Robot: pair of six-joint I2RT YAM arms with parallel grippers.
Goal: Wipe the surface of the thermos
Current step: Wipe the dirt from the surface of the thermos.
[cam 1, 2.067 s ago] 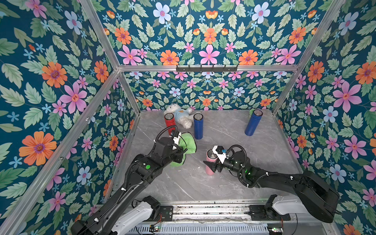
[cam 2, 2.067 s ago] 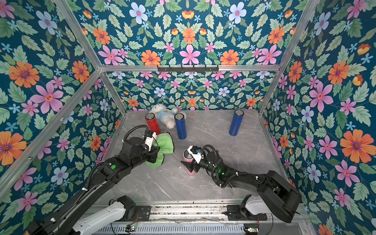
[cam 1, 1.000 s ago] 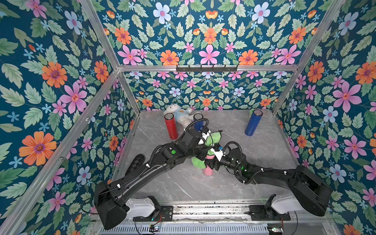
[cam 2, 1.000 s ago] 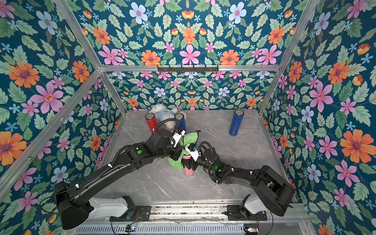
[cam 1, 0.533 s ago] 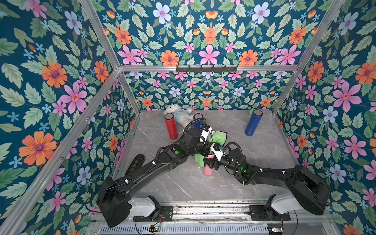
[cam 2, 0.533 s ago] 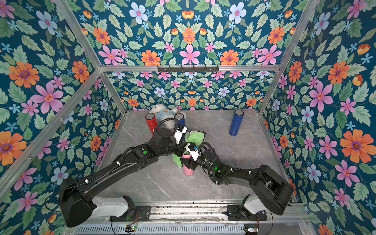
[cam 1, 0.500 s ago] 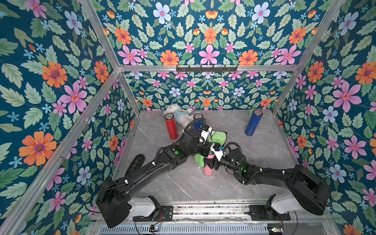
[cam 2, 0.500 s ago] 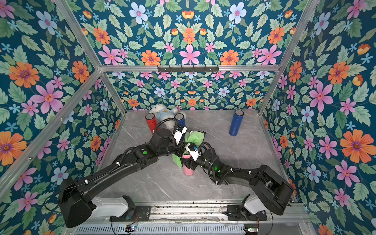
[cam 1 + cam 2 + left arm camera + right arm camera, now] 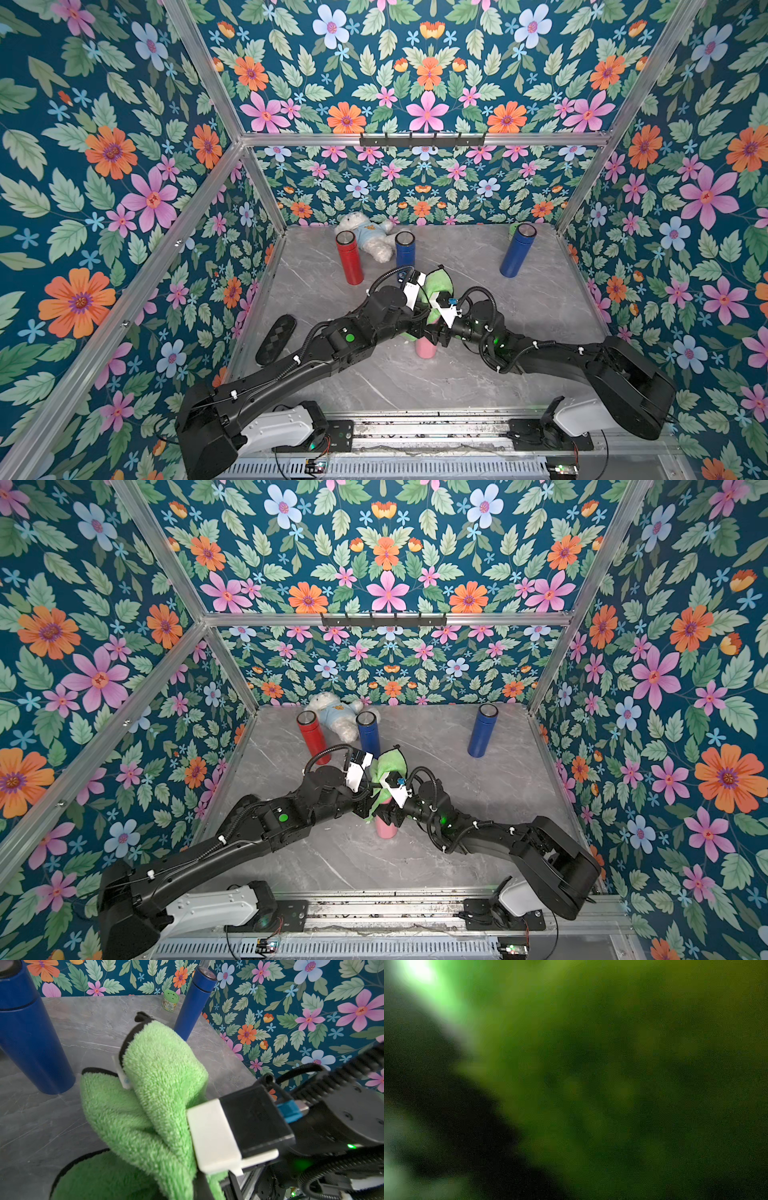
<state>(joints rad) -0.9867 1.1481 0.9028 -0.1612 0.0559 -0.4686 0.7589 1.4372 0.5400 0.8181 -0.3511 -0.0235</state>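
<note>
— What is seen of the setting?

— A grey marbled tabletop (image 9: 374, 386) is enclosed by walls papered with flowers. Near the left wall a black oval object (image 9: 276, 338) is laid flat. Along the far side a red thermos (image 9: 349, 257), a white plush bear (image 9: 368, 237) and a blue thermos (image 9: 404, 249) are grouped closely. The bear is laid between and behind the two upright thermoses.

— And where is the task's thing found?

— The pink thermos (image 9: 426, 348) is stood upright near the middle of the table. Only its lower part is shown, and the green cloth (image 9: 441, 284) is draped above it. The cloth is pinched in the closed left gripper (image 9: 423, 312). The right gripper (image 9: 388, 812) is clamped around the thermos body just under the cloth. The right wrist view is filled by a green blur.

— What is found further right?

— A second blue thermos (image 9: 517, 253) is stood upright at the far right corner. A small green jar (image 9: 170, 1000) is set just behind it.
</note>
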